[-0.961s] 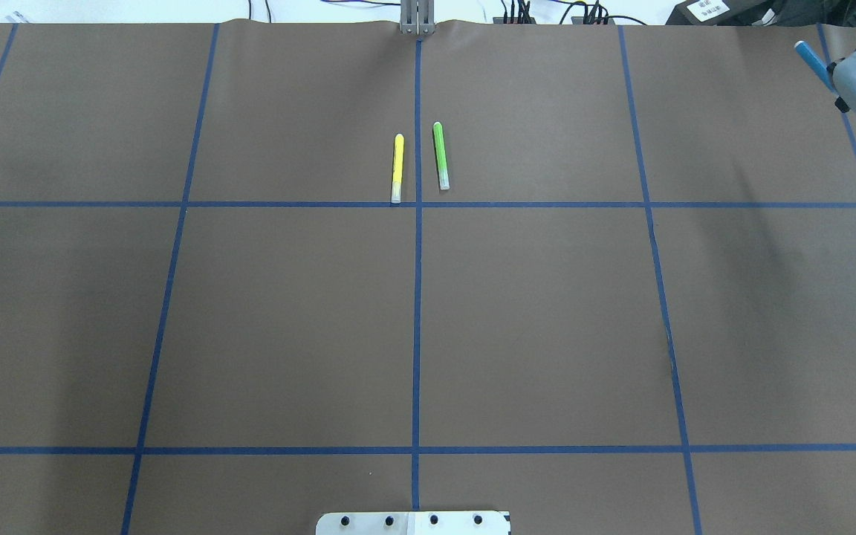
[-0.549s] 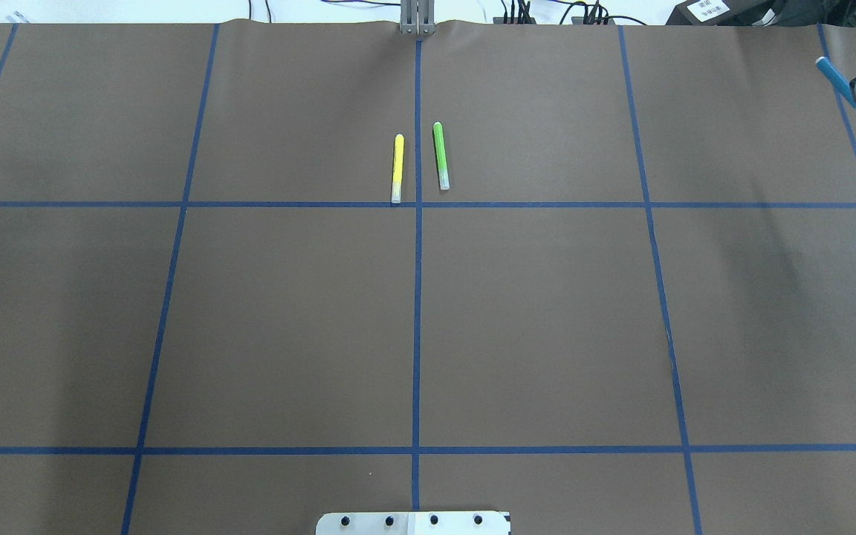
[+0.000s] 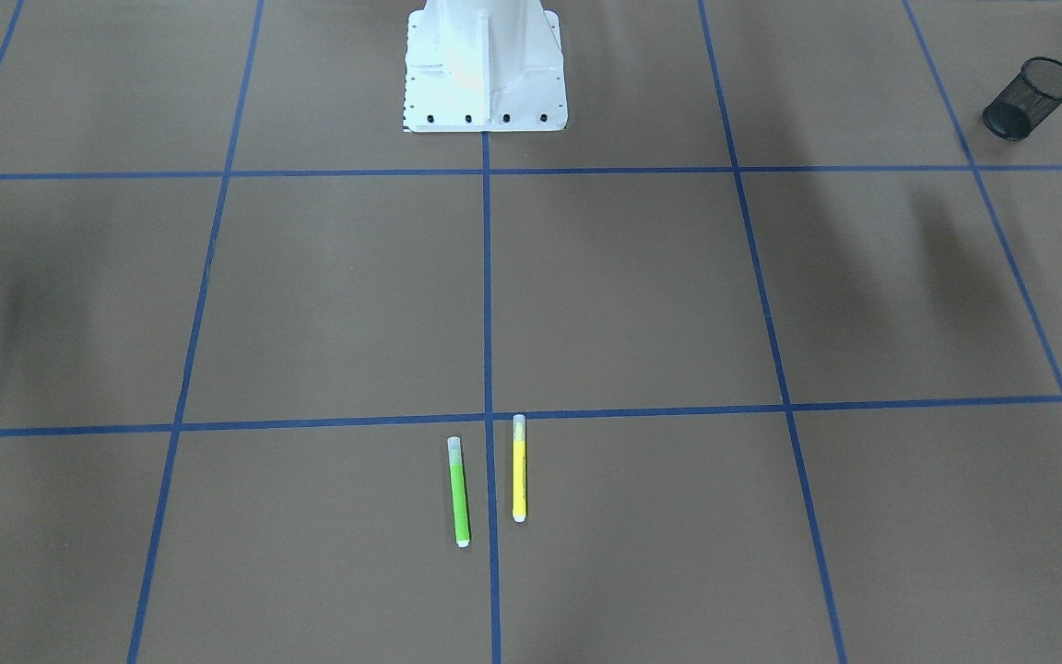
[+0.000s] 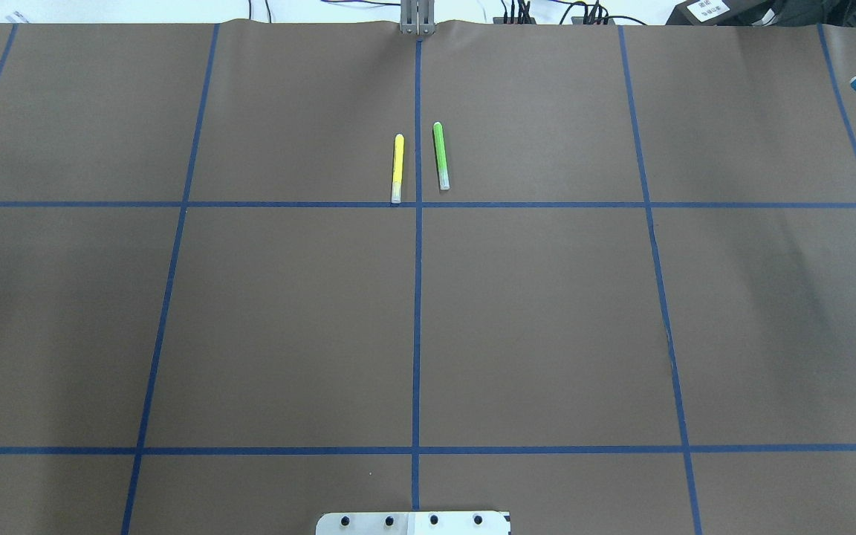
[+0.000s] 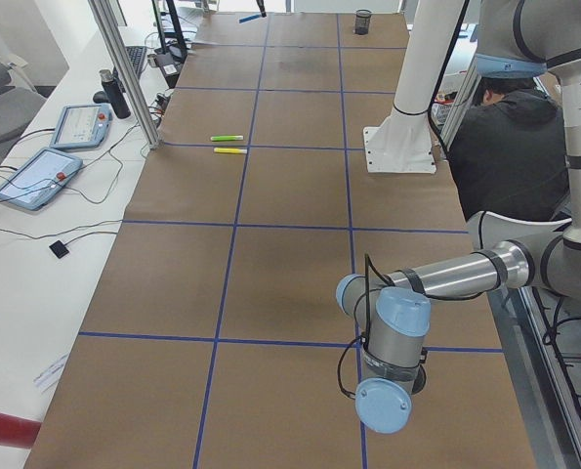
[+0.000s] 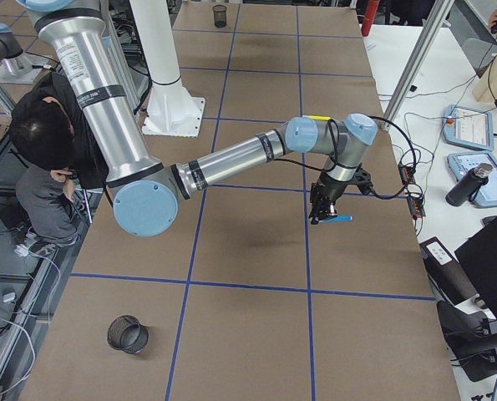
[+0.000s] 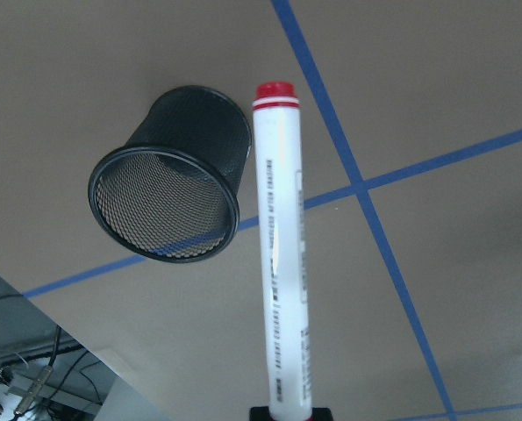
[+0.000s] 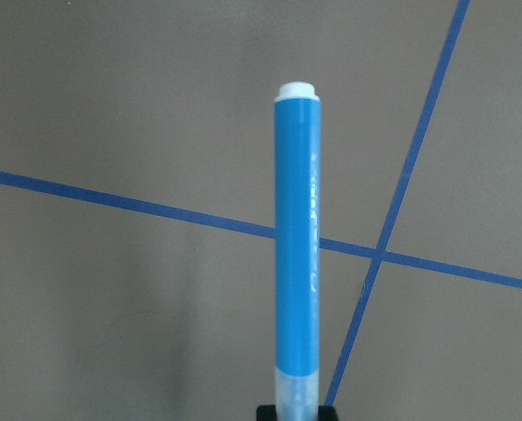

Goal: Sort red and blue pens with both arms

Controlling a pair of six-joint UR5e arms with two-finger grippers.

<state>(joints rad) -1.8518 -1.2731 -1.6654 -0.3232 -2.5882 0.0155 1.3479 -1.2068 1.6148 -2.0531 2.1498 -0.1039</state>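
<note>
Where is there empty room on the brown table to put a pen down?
Nearly every taped square is bare. Taken spots: the yellow pen and green pen side by side at the centre line, a black mesh cup at each end, the white bolted pedestal at the robot's edge.

Opposite overhead and front views; common yellow pen (image 4: pixel 397 168)

Light is bright, even, from above. The table (image 4: pixel 287 319) carries only soft, smudged shadows, darkest at the sides of the front-facing view. The white pedestal (image 3: pixel 485 65) is nearly blown out. Wrist views are sharp on the red pen (image 7: pixel 281 254) and blue pen (image 8: pixel 297 246), a pale sheen along each barrel; the table behind looks slightly soft.
</note>
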